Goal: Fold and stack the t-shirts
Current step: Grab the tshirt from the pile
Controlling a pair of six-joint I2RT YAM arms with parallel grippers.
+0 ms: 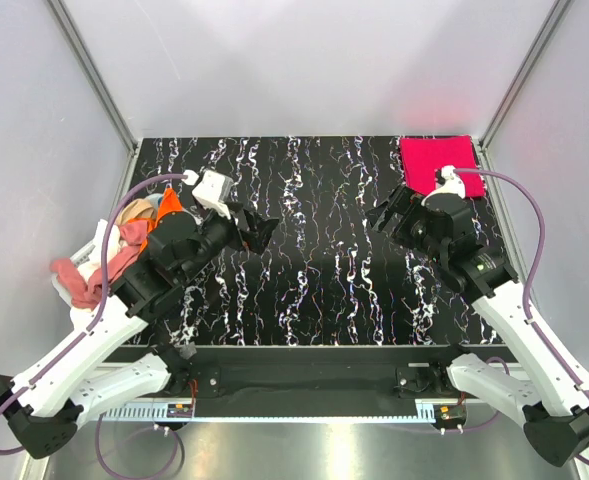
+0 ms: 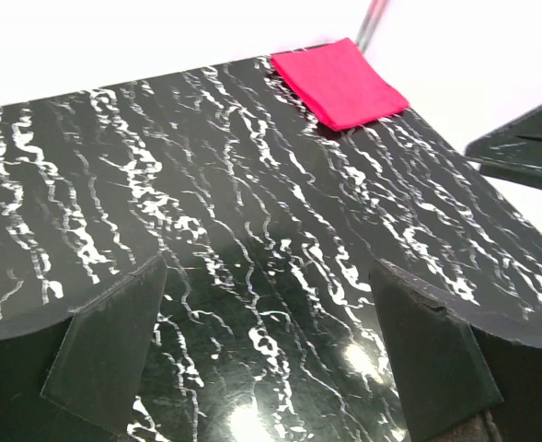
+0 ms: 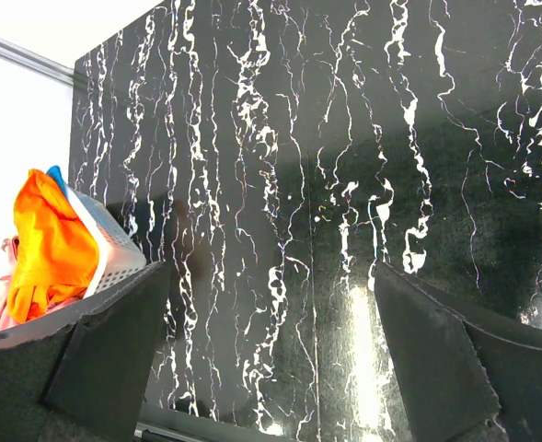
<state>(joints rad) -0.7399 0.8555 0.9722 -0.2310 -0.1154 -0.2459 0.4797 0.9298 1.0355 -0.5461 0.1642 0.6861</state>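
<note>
Orange t-shirt (image 3: 50,241) in basket (image 3: 114,258) — rose t-shirt (image 1: 79,282) overhanging

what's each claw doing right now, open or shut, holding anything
left claw: open, holding nothing
right claw: open, holding nothing

The folded t-shirt (image 1: 429,160) lies flat on the table (image 1: 314,290), in the far right corner. The basket (image 3: 105,249) sits at the table's left edge, with a heap of t-shirts (image 1: 139,225) piled in it. A loose t-shirt (image 1: 74,282) hangs out over the basket's left side. The left gripper (image 1: 261,232) is above the table, just right of the basket. The right gripper (image 1: 386,215) is above the table, in front of the folded t-shirt and a bit to its left.
</note>
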